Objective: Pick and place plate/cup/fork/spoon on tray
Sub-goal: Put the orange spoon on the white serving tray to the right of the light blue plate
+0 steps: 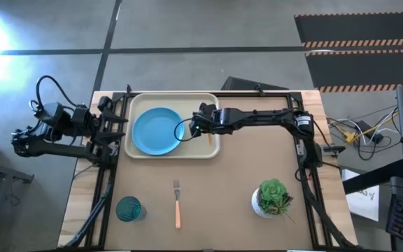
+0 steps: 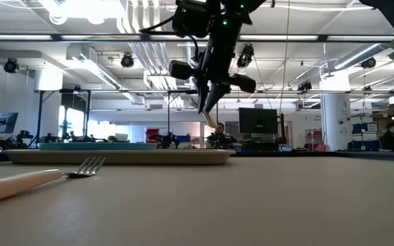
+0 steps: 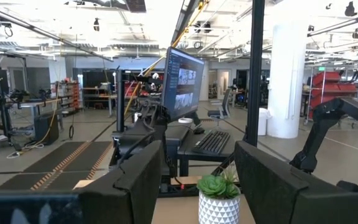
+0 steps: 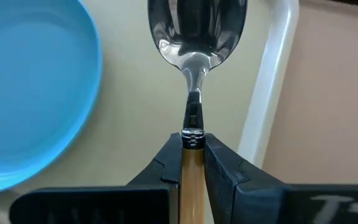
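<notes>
The right claw point(image 4: 192, 163) is clenched on the spoon point(image 4: 194, 37) at the top of its orange handle, the shiny bowl pointing toward the table's back edge. In the high view this claw point(image 1: 196, 130) hangs over the tray's point(image 1: 140, 150) right part, at about 3 o'clock from the plate point(image 1: 157, 131), which already lies on the tray's left half. The low view shows the spoon point(image 2: 207, 123) dangling above the tray point(image 2: 115, 156), its tip clearly above the tray and not touching it.

So the step in hand looks like placing the spoon, with the plate done. The next move calls for lowering the spoon into the bare strip between the plate's rim and the tray's right wall, tilting it so it lies flat, then letting go and lifting clear. The strip is narrow, so the bowl could land on the plate edge or the tray rim if the drop is off.

The fork point(image 1: 177, 203) lies on the table point(image 1: 236, 210) at about 6 o'clock from the tray, tines toward it, and the cup point(image 1: 129, 208) stands at the fork's 9 o'clock, near the table's left front corner. Both remain to be fetched. A potted plant point(image 1: 272, 197) stands at the fork's 3 o'clock.

The left claw point(image 3: 194, 180) waits off the table's left edge, released, fingers partly apart and empty.
</notes>
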Tool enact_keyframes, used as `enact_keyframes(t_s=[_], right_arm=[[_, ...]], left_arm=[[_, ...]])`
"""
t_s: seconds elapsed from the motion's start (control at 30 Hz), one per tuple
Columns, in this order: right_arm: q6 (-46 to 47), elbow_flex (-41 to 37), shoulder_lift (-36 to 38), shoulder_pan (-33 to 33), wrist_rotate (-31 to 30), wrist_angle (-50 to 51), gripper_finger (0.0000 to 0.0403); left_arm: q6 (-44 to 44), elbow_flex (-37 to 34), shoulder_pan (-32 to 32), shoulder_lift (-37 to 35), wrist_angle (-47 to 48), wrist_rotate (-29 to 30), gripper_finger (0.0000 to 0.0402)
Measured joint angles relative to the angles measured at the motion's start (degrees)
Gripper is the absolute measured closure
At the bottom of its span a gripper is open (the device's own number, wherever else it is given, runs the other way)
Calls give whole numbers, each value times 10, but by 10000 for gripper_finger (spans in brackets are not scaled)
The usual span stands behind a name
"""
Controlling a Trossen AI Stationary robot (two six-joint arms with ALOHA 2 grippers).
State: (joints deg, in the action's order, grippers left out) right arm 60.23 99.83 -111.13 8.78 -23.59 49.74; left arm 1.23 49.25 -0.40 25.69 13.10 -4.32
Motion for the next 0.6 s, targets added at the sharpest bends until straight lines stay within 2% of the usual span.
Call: enact_keyframes(t_s=[0.33, 0.6], right_arm=[[37, -61, 0, 7, 19, -50, 376], [83, -95, -5, 14, 11, -114, 376]], left_arm=[[43, 0, 0, 0, 0, 0, 217], [13, 0, 0, -1, 0, 0, 217]])
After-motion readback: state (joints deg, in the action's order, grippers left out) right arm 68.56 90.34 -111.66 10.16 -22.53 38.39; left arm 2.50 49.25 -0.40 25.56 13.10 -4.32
